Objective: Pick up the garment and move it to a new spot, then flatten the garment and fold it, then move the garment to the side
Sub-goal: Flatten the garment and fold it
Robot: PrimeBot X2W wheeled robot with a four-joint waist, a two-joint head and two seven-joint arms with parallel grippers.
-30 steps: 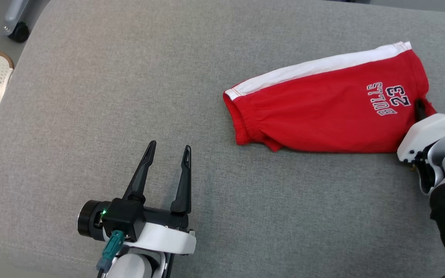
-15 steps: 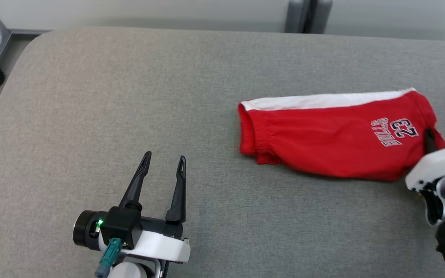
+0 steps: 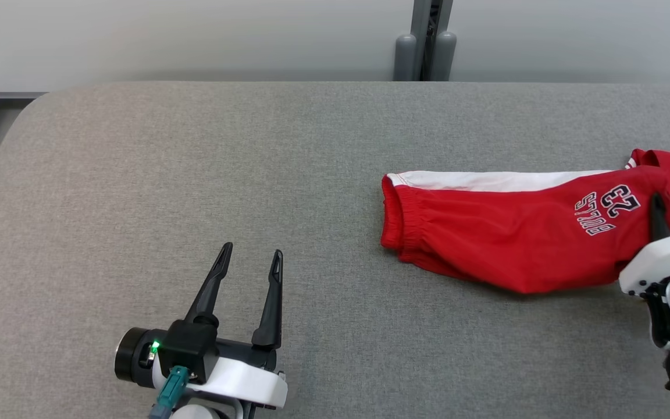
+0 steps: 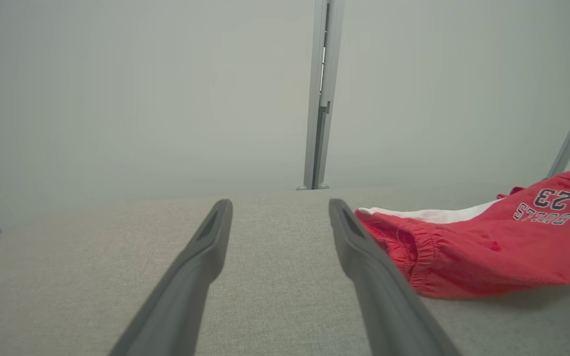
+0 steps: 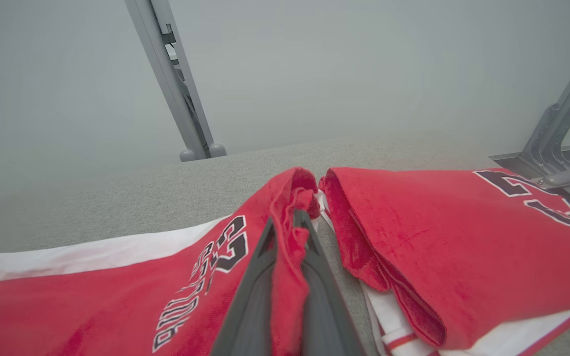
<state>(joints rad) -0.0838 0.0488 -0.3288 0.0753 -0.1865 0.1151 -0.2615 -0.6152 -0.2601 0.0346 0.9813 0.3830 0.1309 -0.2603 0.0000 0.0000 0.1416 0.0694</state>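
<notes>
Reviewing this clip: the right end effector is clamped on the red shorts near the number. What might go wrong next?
1. The right end effector pinches one bunched fold of the red shorts; the waistband end lies on the grey surface, so dragging may undo the fold.
2. A second red garment lies right beside the pinch and might get snagged.
3. The left end effector is open and apart, giving no support.

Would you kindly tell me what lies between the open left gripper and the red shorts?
In the head view, the stretch from the left gripper to the red shorts is bare grey fabric surface; nothing sits there.
</notes>
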